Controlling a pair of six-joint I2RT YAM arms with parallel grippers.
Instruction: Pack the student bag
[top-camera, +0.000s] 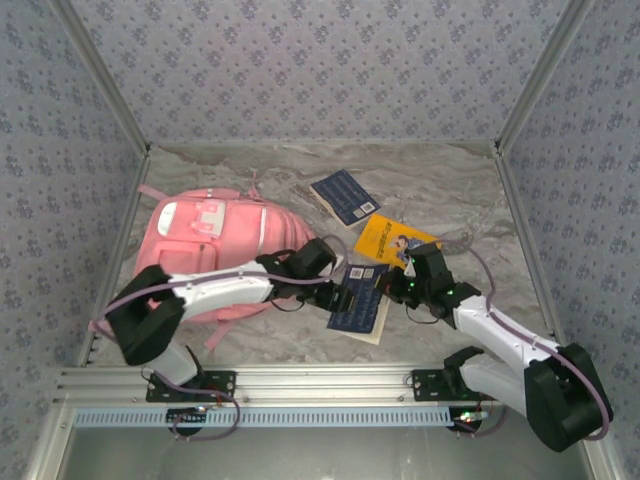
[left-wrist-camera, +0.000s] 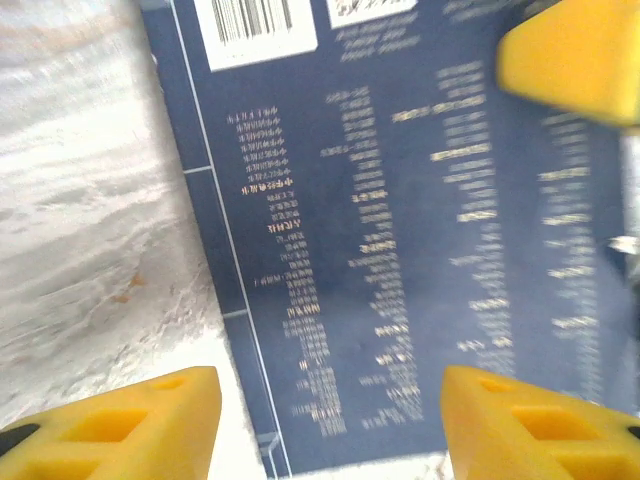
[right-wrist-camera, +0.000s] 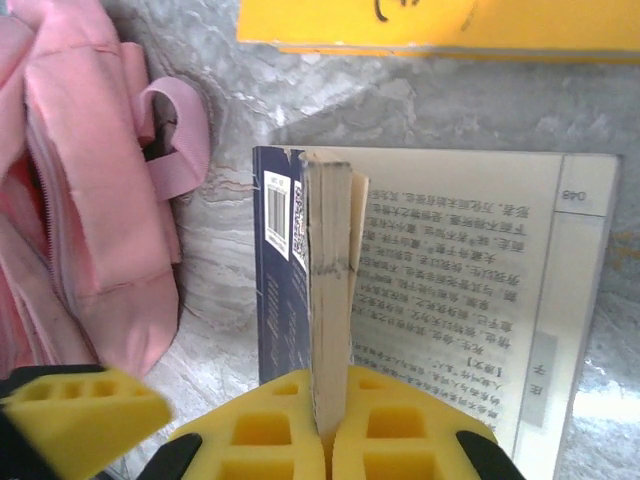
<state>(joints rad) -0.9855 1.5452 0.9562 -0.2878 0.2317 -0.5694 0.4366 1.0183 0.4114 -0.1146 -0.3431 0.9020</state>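
Student bag: you'll find the student bag (top-camera: 215, 250) lying on the desk (top-camera: 450, 190) towards its left edge, front pockets facing up. Your left arm reaches across its near end.
Left gripper: your left gripper (top-camera: 345, 297) hangs released over the near blue book (top-camera: 360, 305). One finger is above bare desk beside the book's edge and the other is above the cover. It grasps nothing.
Right gripper: your right gripper (right-wrist-camera: 330, 420) is clenched on a thin sheaf of that book's pages, standing them upright off the open spread.
Near blue book: it lies mid-desk towards the near edge, just beside the bag.
Yellow book: the yellow book (top-camera: 392, 240) sits just beyond it.
Far blue book: the far blue book (top-camera: 343, 196) lies nearer the far edge.
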